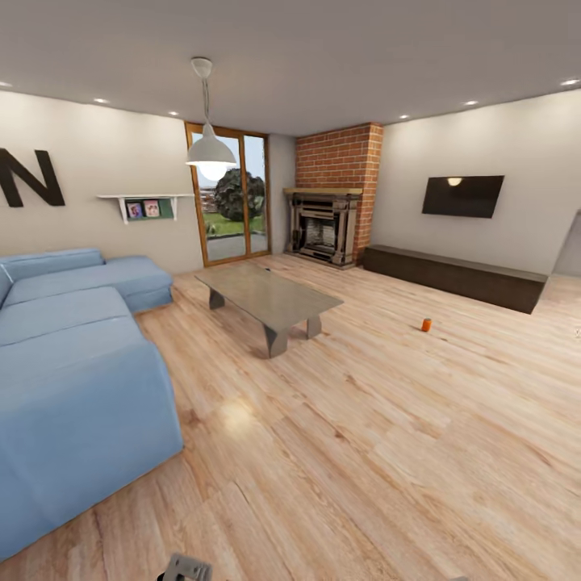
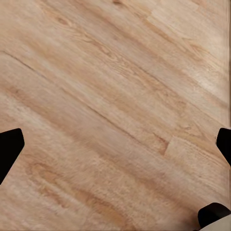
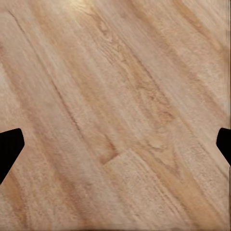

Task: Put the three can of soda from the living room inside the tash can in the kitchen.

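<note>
- While the robot stands in the living room with both arms hanging over bare plank floor (image 1: 379, 452), the task looks to be at its search-and-approach step: no can is held and the trash can is nowhere in these views.
- One orange-red soda can (image 1: 426, 324) stands upright on the floor, well to the right of the coffee table (image 1: 270, 297) and in front of the long dark bench (image 1: 452, 274) under the wall television (image 1: 462, 195). The other two cans I cannot find.
- The left gripper (image 2: 115, 144) shows its dark fingertips spread wide at either edge of its wrist view, nothing between them but wood.
- The right gripper (image 3: 115, 144) is likewise spread wide and empty over the floor.
- The next move, as I judge it, calls for driving the base toward the can, then lowering an arm to floor level.
- Open floor lies between the robot and the can; relative to the coffee table, the blue sofa (image 1: 73, 371) crowds the left, so the clear lane runs to the table's right.
</note>
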